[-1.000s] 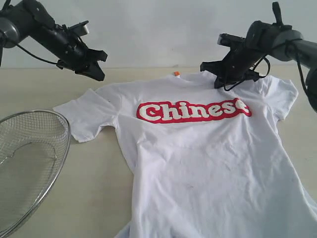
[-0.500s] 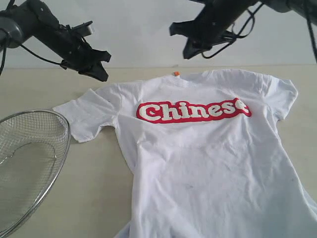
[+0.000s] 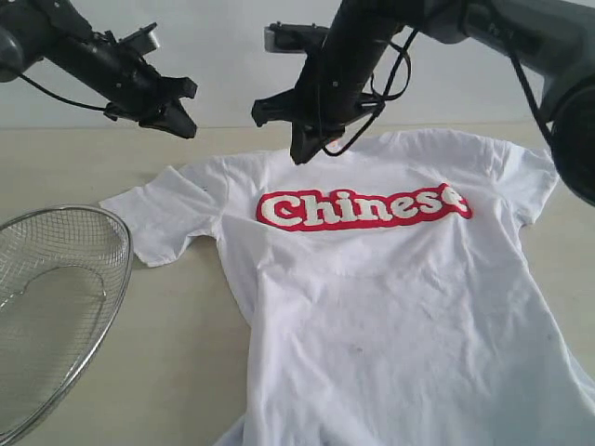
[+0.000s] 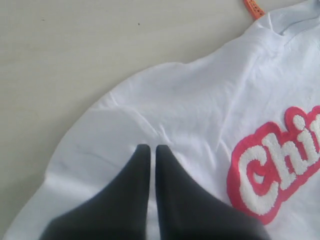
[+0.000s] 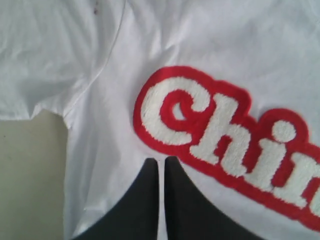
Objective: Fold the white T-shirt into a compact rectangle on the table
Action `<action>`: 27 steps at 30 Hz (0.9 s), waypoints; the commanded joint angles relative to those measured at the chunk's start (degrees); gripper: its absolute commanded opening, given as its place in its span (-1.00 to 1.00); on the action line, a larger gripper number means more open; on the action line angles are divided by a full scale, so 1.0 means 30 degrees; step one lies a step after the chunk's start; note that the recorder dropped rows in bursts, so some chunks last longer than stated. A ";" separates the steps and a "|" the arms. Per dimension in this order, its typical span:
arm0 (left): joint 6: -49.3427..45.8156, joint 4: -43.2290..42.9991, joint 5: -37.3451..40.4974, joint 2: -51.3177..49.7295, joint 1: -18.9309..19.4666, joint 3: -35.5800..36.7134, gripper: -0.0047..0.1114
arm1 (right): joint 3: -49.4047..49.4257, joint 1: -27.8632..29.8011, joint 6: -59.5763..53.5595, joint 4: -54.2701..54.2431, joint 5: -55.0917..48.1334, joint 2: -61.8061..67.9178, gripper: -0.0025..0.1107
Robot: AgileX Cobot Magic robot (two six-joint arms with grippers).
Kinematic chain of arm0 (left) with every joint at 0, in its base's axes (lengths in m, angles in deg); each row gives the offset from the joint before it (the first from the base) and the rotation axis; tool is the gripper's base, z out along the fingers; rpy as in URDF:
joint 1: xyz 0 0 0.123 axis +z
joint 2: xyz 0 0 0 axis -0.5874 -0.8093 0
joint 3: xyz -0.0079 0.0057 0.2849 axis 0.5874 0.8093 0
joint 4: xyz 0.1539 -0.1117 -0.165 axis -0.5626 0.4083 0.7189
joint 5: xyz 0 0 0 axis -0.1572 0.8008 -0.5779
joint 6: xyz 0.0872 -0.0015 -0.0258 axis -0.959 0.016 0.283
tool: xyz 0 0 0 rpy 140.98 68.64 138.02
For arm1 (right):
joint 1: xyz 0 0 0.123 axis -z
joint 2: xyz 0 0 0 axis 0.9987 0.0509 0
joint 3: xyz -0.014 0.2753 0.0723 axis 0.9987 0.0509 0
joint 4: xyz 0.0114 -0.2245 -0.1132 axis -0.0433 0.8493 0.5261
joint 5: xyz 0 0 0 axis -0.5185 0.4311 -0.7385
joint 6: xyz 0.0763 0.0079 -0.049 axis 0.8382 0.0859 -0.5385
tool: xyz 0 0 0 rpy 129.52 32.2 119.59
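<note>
Basket (image 3: 56,307), wire mesh, near sleeve of white T-shirt (image 3: 390,316). L fingers (image 3: 179,121) closed, empty, hovering above shirt's shoulder, clear of cloth. R fingers (image 3: 302,147) closed, empty, hovering over shirt's neck area, near "Ch" end of red banner. Shirt flat on pale surface (image 3: 177,353), front up, w/ both sleeves spread out.

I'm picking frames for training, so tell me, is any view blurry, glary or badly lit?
Exterior view: soft even light, faint shadows, no glare; the white T-shirt is nearly washed out, its folds barely showing. Left wrist view: shirt fabric sharp, dark left end effector soft at close range. Right wrist view: red banner lettering crisp, right end effector out of focus.
</note>
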 commanded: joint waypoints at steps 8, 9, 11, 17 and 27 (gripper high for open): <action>-0.0838 0.0153 0.0065 0.3705 -0.1080 0.4117 -0.84 | 1.3444 -0.0301 -0.1638 -0.1858 0.7183 -0.6864 -0.96; -0.0838 -0.0074 0.0065 0.4830 -0.1368 0.6323 -0.84 | 1.4981 -0.0209 -0.1603 -0.1763 0.8025 -0.8004 -0.96; -0.1255 -0.0130 0.0065 0.6714 -0.2122 1.0037 -0.84 | 1.6998 -0.0173 -0.1369 -0.1636 0.8816 -0.9617 -0.96; -0.3508 0.1707 0.0065 1.0576 -0.3950 1.8321 -0.84 | 2.1810 -0.0173 -0.1286 -0.1358 1.1489 -1.3040 -0.96; -0.3691 0.1789 -0.3863 0.9140 -0.5297 1.9979 -0.84 | 2.4720 -0.0209 -0.1286 -0.2073 1.2700 -1.3255 -0.96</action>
